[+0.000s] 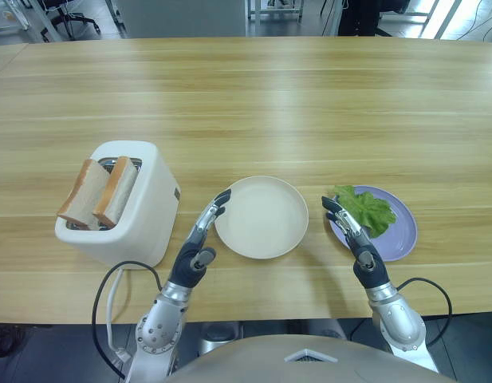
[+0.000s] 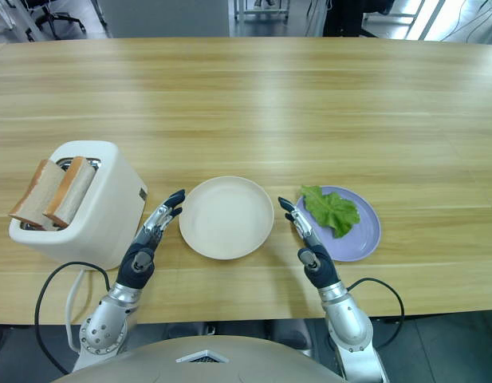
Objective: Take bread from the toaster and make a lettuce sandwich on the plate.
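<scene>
A white toaster (image 1: 142,215) stood on the near left of the long wooden table (image 1: 246,104), its white cord (image 1: 100,307) trailing off the front edge. Two slices of bread (image 1: 98,194) stuck up out of its slots side by side, both leaning toward the left. Just right of the toaster, in front of the robot, lay a round cream plate (image 1: 261,217). Further right sat a smaller purple plate (image 1: 403,235) with a green lettuce leaf (image 1: 367,209) lying on its left half. The left hand (image 1: 199,243) hung in the gap between the toaster and the cream plate. Its fingers were stretched out loosely, grasping nothing, and its fingertips reached close to that plate's left rim. The right hand (image 1: 355,239) hovered between the two plates, likewise released, with straight fingers pointing forward. Its fingertips were at the purple plate's far-left edge, just beside the lettuce, though whether they touched it could not be told.
</scene>
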Available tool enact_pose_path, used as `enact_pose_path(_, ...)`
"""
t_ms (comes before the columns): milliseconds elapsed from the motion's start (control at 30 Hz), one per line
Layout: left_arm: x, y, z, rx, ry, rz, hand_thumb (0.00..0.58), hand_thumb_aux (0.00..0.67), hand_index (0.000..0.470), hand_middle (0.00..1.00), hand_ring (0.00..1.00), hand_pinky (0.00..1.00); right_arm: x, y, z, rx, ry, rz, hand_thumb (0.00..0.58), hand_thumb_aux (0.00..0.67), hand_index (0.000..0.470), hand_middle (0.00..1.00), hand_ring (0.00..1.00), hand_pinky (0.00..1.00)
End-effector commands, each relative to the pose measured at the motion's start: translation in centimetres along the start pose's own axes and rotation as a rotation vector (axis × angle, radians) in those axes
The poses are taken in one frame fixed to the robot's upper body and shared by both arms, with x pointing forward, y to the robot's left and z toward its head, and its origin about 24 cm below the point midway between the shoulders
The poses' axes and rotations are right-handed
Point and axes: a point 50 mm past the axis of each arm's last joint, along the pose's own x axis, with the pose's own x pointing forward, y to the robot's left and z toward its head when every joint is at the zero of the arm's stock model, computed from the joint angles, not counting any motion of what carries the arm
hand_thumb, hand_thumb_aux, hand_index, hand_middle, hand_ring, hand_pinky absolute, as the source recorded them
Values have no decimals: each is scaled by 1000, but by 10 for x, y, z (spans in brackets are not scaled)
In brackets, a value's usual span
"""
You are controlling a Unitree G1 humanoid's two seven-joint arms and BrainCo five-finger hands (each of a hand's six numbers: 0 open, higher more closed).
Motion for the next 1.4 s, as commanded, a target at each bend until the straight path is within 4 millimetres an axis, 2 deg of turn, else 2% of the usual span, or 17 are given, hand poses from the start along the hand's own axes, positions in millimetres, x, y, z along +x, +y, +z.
enact_pose_path(33,-2,-1,-4,-9,21,-6,0,0,0,0,0,0,0,-2,1,1,-5,-2,0,0,0,0,0,0)
enact_pose_path(267,-1,-1,-4,-13,14,-13,0,0,0,0,0,0,0,-4,1,-10,-8,-4,0,0,0,0,0,0)
enact_pose_path(367,1,9,3,62,0,37,0,0,0,0,0,0,0,-6,1,-22,-5,-8,0,0,0,0,0,0)
enact_pose_path(467,8,48,23,246,-32,240,0,0,0,0,0,0,1,-10,0,-33,-5,-14,0,0,0,0,0,0)
enact_pose_path(533,7,93,44,459,-47,429,0,0,0,0,0,0,3,-13,1,-43,-9,-27,0,0,0,0,0,0)
enact_pose_path(600,4,123,61,642,-41,544,0,0,0,0,0,0,4,-16,1,-50,-11,-35,0,0,0,0,0,0)
enact_pose_path(700,-2,156,83,888,3,635,0,0,0,0,0,0,7,-21,2,-85,-22,-42,0,0,0,0,0,0)
enact_pose_path(767,-6,169,86,981,66,670,0,0,0,0,0,0,9,-27,3,-132,-30,-55,0,0,0,0,0,0)
enact_pose_path(933,-18,191,52,1138,372,623,0,0,0,0,0,0,15,-43,5,-167,-42,-109,0,0,0,0,0,0)
enact_pose_path(1133,-26,185,1,1153,624,470,0,0,0,0,0,0,17,-44,6,-175,-49,-100,0,0,0,0,0,0)
enact_pose_path(1233,-28,181,-10,1148,672,427,0,0,0,0,0,0,17,-45,6,-178,-51,-100,0,0,0,0,0,0)
enact_pose_path(1400,-31,187,-13,1201,725,429,0,0,0,0,0,0,18,-49,7,-183,-55,-107,0,0,0,0,0,0)
